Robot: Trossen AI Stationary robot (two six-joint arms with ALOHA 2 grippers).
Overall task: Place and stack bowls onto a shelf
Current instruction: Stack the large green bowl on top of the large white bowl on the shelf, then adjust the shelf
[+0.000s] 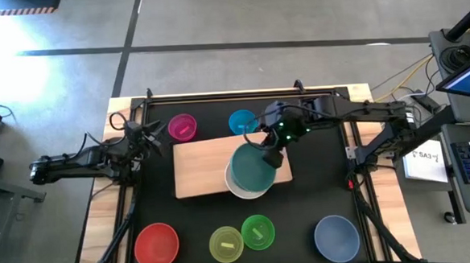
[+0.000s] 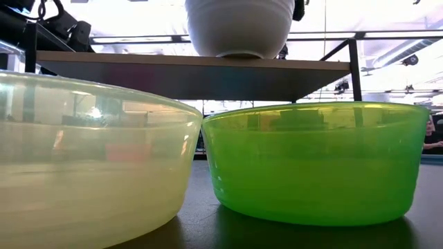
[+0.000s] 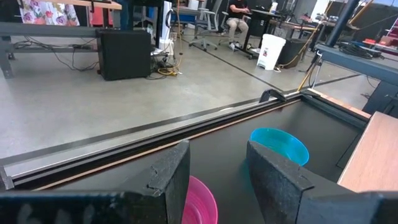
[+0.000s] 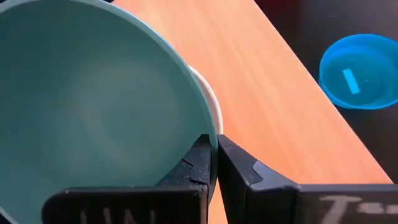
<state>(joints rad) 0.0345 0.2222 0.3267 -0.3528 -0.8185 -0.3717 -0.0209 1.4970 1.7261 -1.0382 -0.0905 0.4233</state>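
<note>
The light-wood shelf (image 1: 201, 167) stands raised above the black mat, its long axis running from the left arm's side to the right arm's side. At its end nearer the right arm, the white bowl (image 1: 240, 191) sits mouth-up, overhanging the shelf's front edge. The teal-green bowl (image 1: 251, 168) is above it, mouth up and slightly tilted, its rim pinched between the closed fingers of the right gripper (image 4: 216, 163). The left gripper (image 3: 214, 177) waits off the shelf's other end, jaws wide and empty, near the magenta bowl (image 1: 182, 128). The cyan bowl (image 1: 242, 121) rests just beyond the shelf's far edge.
</note>
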